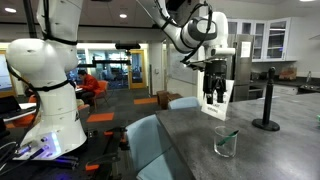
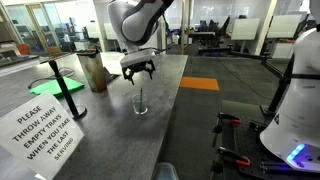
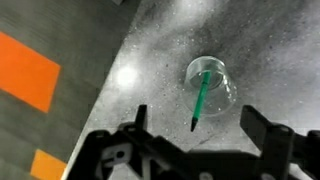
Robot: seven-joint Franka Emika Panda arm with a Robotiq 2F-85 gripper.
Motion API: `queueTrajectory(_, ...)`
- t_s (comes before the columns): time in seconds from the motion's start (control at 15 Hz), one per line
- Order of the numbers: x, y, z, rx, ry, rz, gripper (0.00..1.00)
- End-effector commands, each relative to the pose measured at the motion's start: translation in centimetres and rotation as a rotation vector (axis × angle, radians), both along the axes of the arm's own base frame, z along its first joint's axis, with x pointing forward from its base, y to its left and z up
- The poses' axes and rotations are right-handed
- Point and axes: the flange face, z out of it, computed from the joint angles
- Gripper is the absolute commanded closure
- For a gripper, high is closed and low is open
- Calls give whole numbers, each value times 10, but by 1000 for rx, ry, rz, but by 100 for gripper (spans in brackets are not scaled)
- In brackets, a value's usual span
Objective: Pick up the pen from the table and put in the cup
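Note:
The clear cup [image 1: 225,142] [image 2: 140,104] stands upright on the grey table [image 1: 270,155] [image 2: 175,115]. The green pen [image 1: 228,133] [image 2: 140,96] stands inside it, leaning on the rim. In the wrist view the cup [image 3: 222,78] lies below me with the pen [image 3: 201,101] sticking out of it. My gripper [image 1: 214,96] [image 2: 139,73] [image 3: 197,122] hangs a little above the cup, open and empty, its two fingers spread clear above the pen's upper end.
A black post with a round base [image 1: 267,108] [image 2: 58,82] stands on the table. A brown container [image 2: 95,72] and a printed sign [image 2: 45,128] are near the cup. The table edge [image 3: 95,95] runs beside the floor with orange patches [image 3: 25,70]. Chairs [image 1: 150,145] stand alongside.

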Motion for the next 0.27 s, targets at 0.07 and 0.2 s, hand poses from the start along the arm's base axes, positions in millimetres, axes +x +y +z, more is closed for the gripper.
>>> queueTrajectory(0.07, -1, -1, 11, 1, 2, -4, 0)
queueTrajectory(0.2, 0, -1, 14, -4, -7, -4, 0)
